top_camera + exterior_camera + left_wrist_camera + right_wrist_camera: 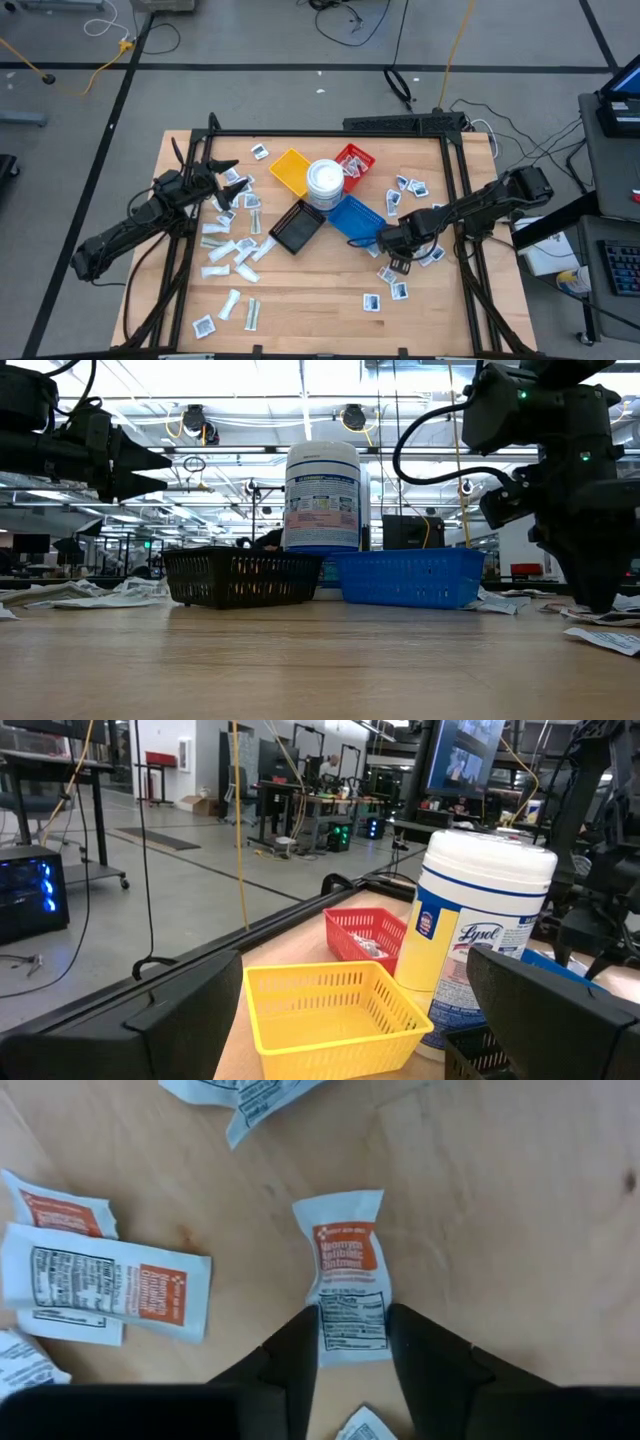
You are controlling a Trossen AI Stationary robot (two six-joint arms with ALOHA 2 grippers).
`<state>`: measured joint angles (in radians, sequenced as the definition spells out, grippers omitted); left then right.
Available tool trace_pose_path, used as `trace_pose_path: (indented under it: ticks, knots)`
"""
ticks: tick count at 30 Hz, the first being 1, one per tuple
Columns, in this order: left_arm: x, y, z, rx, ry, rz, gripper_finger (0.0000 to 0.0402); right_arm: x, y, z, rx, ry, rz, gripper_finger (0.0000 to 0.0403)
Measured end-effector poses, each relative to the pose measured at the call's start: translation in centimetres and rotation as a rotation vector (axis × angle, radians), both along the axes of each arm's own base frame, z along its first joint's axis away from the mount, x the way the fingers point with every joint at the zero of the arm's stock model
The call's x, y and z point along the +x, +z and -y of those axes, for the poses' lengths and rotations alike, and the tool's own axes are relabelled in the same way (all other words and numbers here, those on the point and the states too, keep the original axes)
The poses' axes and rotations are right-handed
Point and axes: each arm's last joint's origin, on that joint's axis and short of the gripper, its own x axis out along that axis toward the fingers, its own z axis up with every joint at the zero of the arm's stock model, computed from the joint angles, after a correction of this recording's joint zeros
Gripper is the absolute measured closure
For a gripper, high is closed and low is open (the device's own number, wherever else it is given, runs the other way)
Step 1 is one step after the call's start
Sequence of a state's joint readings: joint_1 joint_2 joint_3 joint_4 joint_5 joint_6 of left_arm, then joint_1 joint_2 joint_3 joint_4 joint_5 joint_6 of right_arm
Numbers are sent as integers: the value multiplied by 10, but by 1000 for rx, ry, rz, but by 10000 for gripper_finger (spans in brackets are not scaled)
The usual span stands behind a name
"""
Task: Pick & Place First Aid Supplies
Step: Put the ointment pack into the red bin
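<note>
Small white packets lie flat on the wooden table in two clusters, left (235,250) and right (412,188). My right gripper (396,264) points straight down at the right cluster, its tips low at the table (600,600). It is partly open and closing, and its two fingers stand on either side of the near end of one packet with orange print (345,1275), which lies flat on the wood. My left gripper (228,178) hangs open above the table's left part (150,460), facing the yellow tray (330,1005) and touching nothing. My right gripper comes from above, pointing down, with one finger (295,1355) and the other (425,1355) beside the long edges of the orange-print packet's end (352,1330). Whether the fingers touch the packet, I cannot tell. The packet lies flat on the table.
In the table's middle stand a yellow tray (290,170), a red tray (356,160), a blue tray (355,216), a black tray (297,228) and a round white tub (325,183). Other packets (110,1285) lie close beside the right gripper. More packets lie near the near edge (385,300).
</note>
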<state>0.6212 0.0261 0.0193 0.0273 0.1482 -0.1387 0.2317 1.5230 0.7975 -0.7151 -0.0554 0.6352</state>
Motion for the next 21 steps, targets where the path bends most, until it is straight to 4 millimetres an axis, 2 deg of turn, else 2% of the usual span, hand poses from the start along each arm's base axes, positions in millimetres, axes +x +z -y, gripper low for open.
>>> trace_pose_path:
  ticks: [8, 15, 21]
  knots:
    - [0, 0, 0, 0, 0, 0, 9, 0, 0, 0, -2, 63, 7, 395]
    - [0, 0, 0, 0, 0, 0, 9, 0, 1, 0, -3, 54, 1, 400]
    - [0, 0, 0, 0, 0, 1, 9, -4, 16, 2, -8, 9, -22, 402]
